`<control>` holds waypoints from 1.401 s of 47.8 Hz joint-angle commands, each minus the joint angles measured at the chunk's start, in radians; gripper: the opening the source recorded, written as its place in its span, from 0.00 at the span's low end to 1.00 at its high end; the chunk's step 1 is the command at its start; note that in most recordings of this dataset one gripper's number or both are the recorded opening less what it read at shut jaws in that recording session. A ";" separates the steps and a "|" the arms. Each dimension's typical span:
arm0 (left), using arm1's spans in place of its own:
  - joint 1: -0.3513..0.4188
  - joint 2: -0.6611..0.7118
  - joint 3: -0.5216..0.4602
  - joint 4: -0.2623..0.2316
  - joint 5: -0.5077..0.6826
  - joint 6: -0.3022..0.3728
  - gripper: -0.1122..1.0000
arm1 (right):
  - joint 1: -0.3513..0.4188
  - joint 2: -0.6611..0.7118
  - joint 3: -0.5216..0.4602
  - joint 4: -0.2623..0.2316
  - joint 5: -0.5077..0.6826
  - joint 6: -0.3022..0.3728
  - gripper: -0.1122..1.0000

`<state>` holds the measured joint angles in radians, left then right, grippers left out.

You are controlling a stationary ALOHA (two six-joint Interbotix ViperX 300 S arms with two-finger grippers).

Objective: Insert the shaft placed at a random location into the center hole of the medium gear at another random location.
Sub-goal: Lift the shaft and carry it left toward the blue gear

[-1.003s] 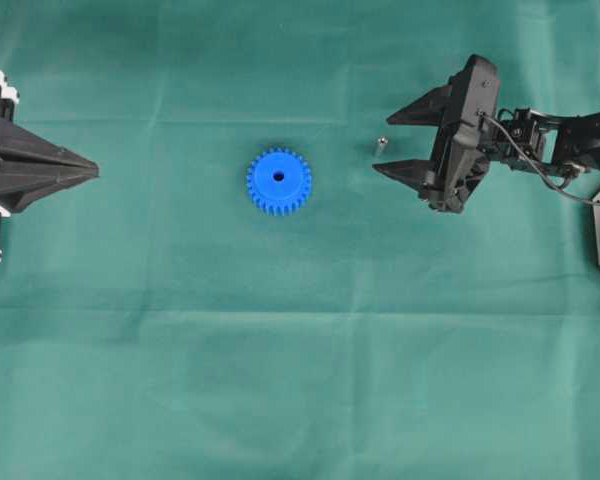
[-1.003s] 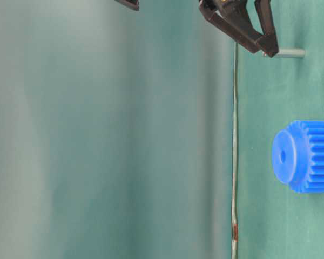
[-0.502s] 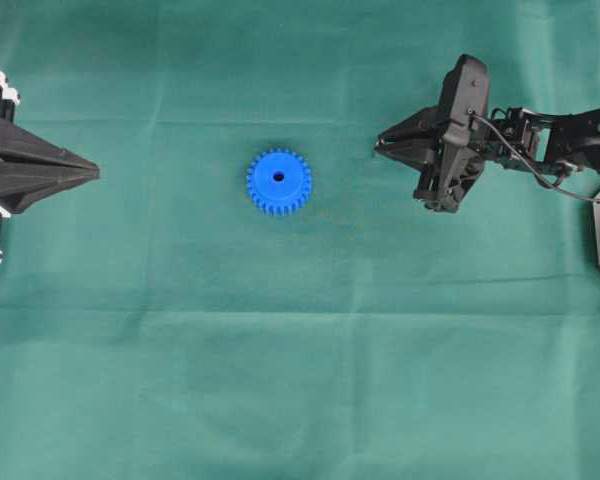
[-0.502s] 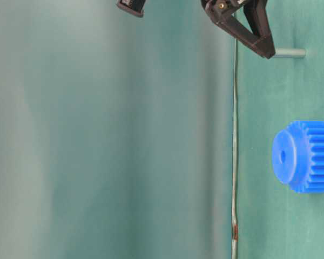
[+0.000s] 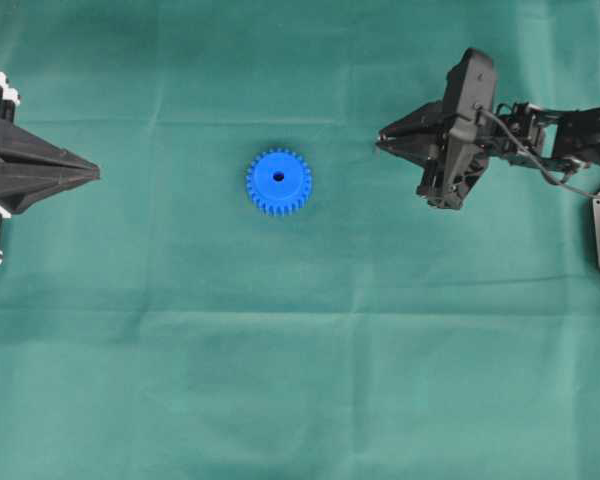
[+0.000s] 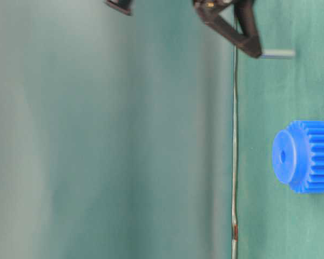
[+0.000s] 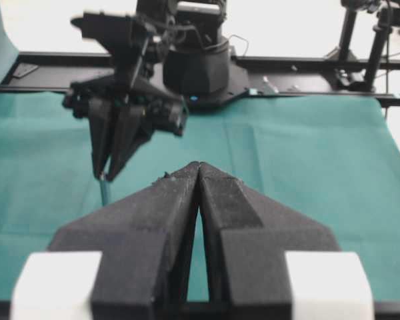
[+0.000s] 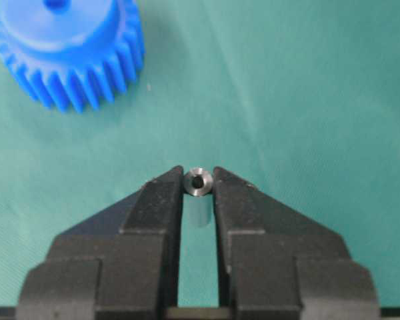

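Observation:
The thin grey shaft (image 8: 198, 182) stands on end between my right gripper's (image 8: 198, 175) fingertips, which are shut on its top. In the table-level view the shaft (image 6: 278, 53) hangs from the fingertips (image 6: 252, 49), its lower end slightly off the cloth. In the overhead view my right gripper (image 5: 381, 140) is to the right of the blue medium gear (image 5: 279, 182), which lies flat with its dark center hole (image 5: 278, 177) facing up. My left gripper (image 5: 97, 173) rests shut at the left edge with nothing in it (image 7: 199, 167).
Green cloth (image 5: 300, 360) covers the whole table. The right arm's base and cables (image 5: 580, 150) sit at the right edge. A black frame rail (image 7: 307, 67) runs along the far side of the table in the left wrist view.
The right gripper was open around the shaft one second ago and has closed on it. Since then the shaft has risen a little off the cloth. The left gripper and gear have not moved.

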<state>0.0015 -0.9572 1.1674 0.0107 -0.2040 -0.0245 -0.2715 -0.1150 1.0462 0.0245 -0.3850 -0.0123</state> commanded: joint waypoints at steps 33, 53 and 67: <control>0.002 0.014 -0.017 0.003 -0.003 -0.002 0.10 | 0.032 -0.130 -0.118 0.003 0.143 0.017 0.22; 0.002 0.015 -0.014 0.002 -0.003 -0.002 0.10 | 0.106 0.060 -0.319 0.003 0.132 0.017 0.22; 0.002 0.014 -0.012 0.002 -0.003 -0.002 0.10 | 0.127 0.147 -0.420 0.002 0.132 0.017 0.22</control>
<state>0.0015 -0.9511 1.1674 0.0107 -0.2040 -0.0245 -0.1488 0.0337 0.6734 0.0245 -0.2378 -0.0123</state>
